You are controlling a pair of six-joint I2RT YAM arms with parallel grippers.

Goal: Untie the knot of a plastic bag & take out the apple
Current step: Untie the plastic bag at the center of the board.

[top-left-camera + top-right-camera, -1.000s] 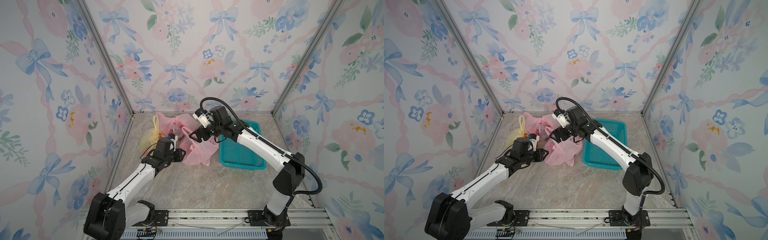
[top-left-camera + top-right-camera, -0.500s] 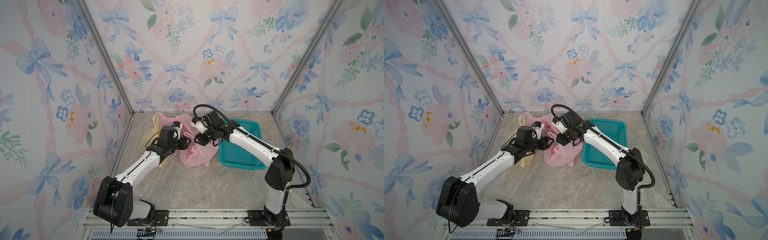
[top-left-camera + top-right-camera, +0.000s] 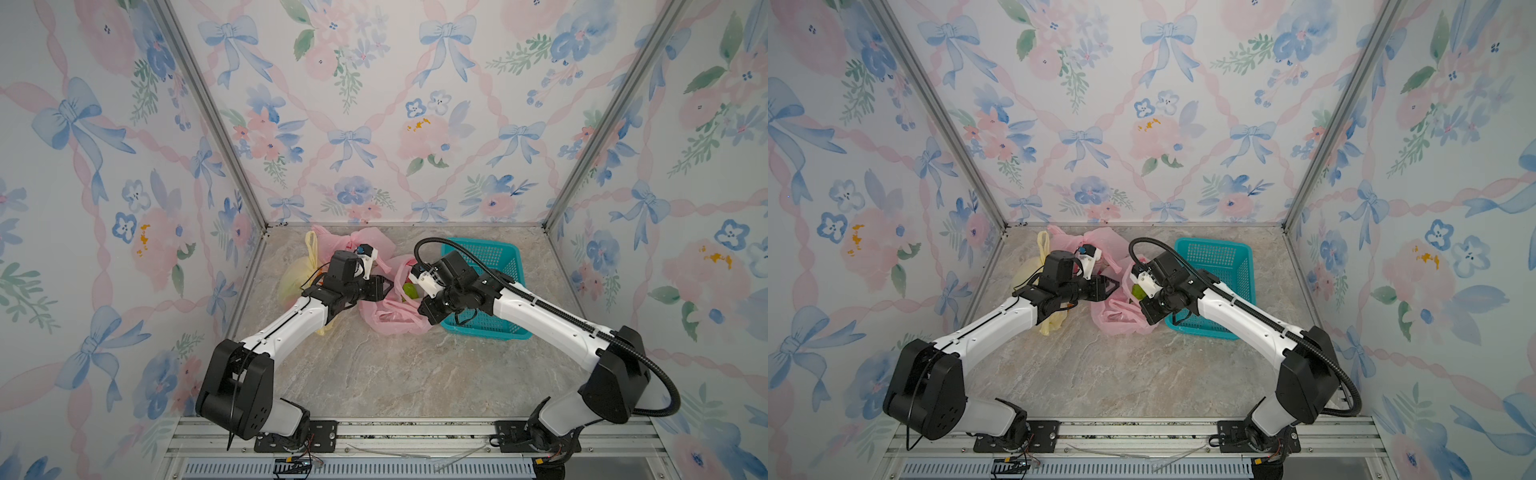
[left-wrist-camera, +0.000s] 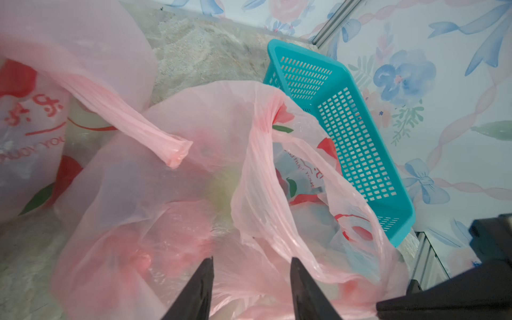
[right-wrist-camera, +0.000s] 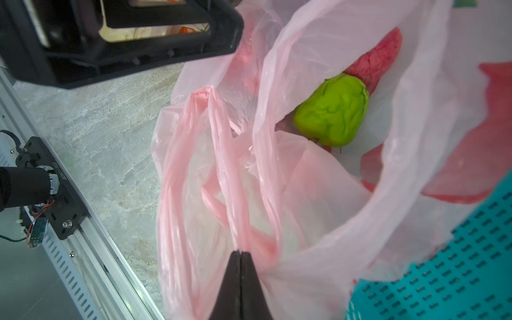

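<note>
**Bag open, right claw pinching its handle**

The pink bag [image 3: 392,318] lies on the marble bench [image 3: 395,374] toward the back edge, just beside the teal basket [image 3: 496,266], which sits toward the back right corner. The bag's mouth is open, with no knot across it in either wrist view.

The right gripper [image 5: 240,256] has its jaws pressed together on a bunched strip of the bag's handle [image 5: 221,155]; the pink film runs straight up out of the fingertips. In both top views this gripper sits at the bag's basket side, over the basket's near left corner.

Inside the open mouth lies a green, wrinkled fruit [image 5: 332,109], presumably the apple; it shows in a top view [image 3: 1137,291] as a green patch beside the right wrist. It rests on the bag's inner film next to a red, wrinkled object and touches neither gripper.

The left gripper [image 4: 250,260] has its jaws partly spread and holds nothing; the two dark fingers [image 4: 203,279] hang just over the bag's left side, whether touching the film I cannot tell.

A second pink bag [image 3: 353,239] lies behind the left wrist against the back edge, its twisted handle [image 4: 133,122] reaching across the first bag. A yellow bag [image 3: 297,278] lies toward the back left corner, partly under the left arm.
</note>
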